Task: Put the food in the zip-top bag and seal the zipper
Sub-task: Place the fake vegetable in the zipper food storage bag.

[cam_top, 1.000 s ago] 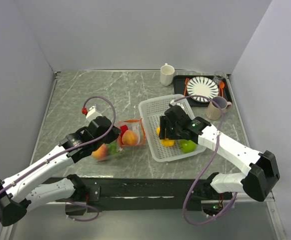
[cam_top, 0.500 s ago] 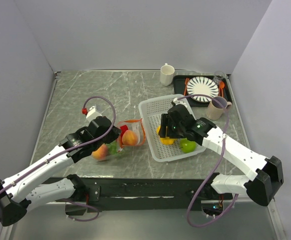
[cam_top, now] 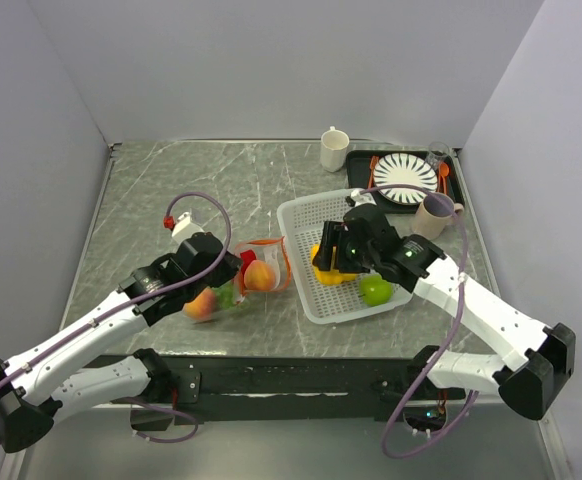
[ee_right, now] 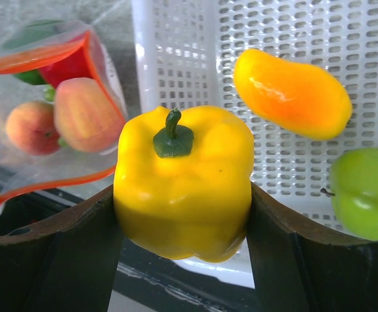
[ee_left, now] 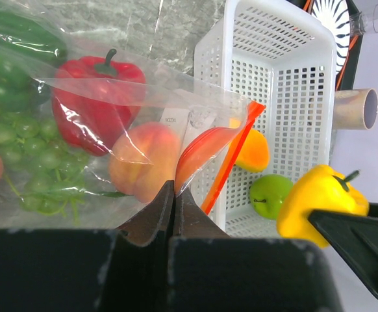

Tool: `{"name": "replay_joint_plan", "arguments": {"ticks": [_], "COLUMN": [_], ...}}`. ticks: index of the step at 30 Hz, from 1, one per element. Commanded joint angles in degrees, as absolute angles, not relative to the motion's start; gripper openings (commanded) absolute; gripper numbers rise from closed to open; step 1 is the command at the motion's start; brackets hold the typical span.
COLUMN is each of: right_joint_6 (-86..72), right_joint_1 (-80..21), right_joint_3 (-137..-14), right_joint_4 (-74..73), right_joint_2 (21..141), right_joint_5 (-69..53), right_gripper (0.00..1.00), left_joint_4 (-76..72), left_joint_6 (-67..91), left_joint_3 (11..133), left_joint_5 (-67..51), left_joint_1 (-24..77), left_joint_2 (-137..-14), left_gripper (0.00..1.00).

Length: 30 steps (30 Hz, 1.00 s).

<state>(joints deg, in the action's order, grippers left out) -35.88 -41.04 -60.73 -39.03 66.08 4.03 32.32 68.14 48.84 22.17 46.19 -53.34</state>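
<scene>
Yellow pepper (ee_right: 184, 185) is gripped between the fingers of the right end effector (ee_right: 182, 218) above the left side of the white basket (ee_right: 176, 58), where an orange piece (ee_right: 291, 94) and green apple (ee_right: 367, 192) lie. Left end effector (ee_left: 174, 198) is pinched shut on the mouth edge of the zip-top bag (ee_left: 111, 97) by the zipper (ee_left: 231, 153), on the counter (cam_top: 171, 190) beside the basket, peach (ee_left: 143, 162) and red pepper (ee_left: 91, 110) inside

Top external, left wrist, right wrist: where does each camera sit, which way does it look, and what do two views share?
Top external: above and behind, looking down on the grey marbled table; both white arms show.
Left wrist: on the left gripper, shut on the clear zip-top bag, facing the white mesh basket.
Right wrist: on the right gripper, gripping the yellow toy pepper, looking down.
Shared: both wrist views show pepper, bag and basket.
</scene>
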Motion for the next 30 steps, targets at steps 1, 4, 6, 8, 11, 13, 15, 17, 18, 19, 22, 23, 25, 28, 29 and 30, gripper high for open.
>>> {"name": "replay_joint_plan", "arguments": {"ticks": [1, 4, 6, 8, 11, 13, 15, 17, 18, 19, 22, 23, 25, 28, 29, 30], "right_joint_6": [-37.7, -37.88, -38.14, -38.84, -39.81, -40.34, -40.43, -39.73, -39.47, -39.38, -39.37, -40.07, -40.17, -39.73, -39.38, -39.29], "right_joint_1": [-41.39, -42.19, -43.33, -44.64, -45.96, -46.93, -47.9, -48.34, -48.69, -49.74, -51.23, -51.24, -51.41, -51.68, -52.03, -52.29], "right_joint_3": [-61.09, -61.17, -62.31, -62.75, -62.05, -62.31, -63.36, -66.42, -67.75, -68.81, -70.58, -70.32, -70.31, -72.41, -74.16, -74.88], "right_joint_4": [-37.01, -35.95, -36.21, -35.69, -31.56, -28.5, -26.73, -26.1, -26.63, -26.8, -24.98, -24.27, -21.55, -21.71, -22.06, -22.23], "right_joint_2": [63.28, 63.37, 63.81, 63.9, 63.98, 65.03, 66.52, 70.39, 71.88, 74.59, 78.56, 79.62, 82.42, 86.74, 87.53, 88.32], "right_joint_5": [0.97, -1.22, -1.49, -1.67, -3.86, -5.53, -6.15, -7.2, -7.29, -6.42, -6.06, -6.06, -7.29, -8.17, -8.17, -8.43], "right_gripper": [0.32, 0.32, 0.32, 0.32, 0.32, 0.33, 0.33, 0.33, 0.33, 0.33, 0.34, 0.34, 0.36, 0.38, 0.39, 0.39], "left_joint_4": [30.67, 30.41, 29.01, 27.69, 27.51, 27.16, 26.72, 26.28, 26.19, 26.02, 26.98, 27.5, 28.38, 28.13, 28.04, 28.3], "left_joint_6": [67.06, 67.06, 67.15, 67.15, 67.15, 66.97, 67.06, 67.41, 67.5, 67.76, 67.33, 67.32, 67.5, 67.59, 67.59, 67.67], "left_joint_3": [50.97, 50.36, 49.05, 48.34, 48.34, 48.43, 48.25, 47.99, 47.9, 47.81, 48.86, 49.65, 50.01, 50.01, 50.01, 50.27], "left_joint_5": [22.24, 21.71, 21.36, 20.75, 20.13, 19.78, 19.43, 18.9, 18.81, 18.9, 18.9, 19.07, 18.99, 19.16, 19.33, 19.34], "left_joint_1": [45.97, 45.97, 45.97, 45.97, 45.88, 45.97, 45.97, 45.97, 45.97, 45.97, 45.97, 45.88, 45.97, 45.88, 45.97, 45.88], "left_joint_2": [-52.91, -52.91, -52.56, -52.47, -52.91, -53.09, -53.26, -53.26, -53.26, -53.26, -53.26, -53.35, -52.48, -50.55, -50.28, -50.01], "left_gripper": [0.01, 0.01, 0.01, 0.01, 0.01, 0.01, 0.01, 0.01, 0.01, 0.01, 0.01, 0.01, 0.01, 0.01, 0.01, 0.01]}}
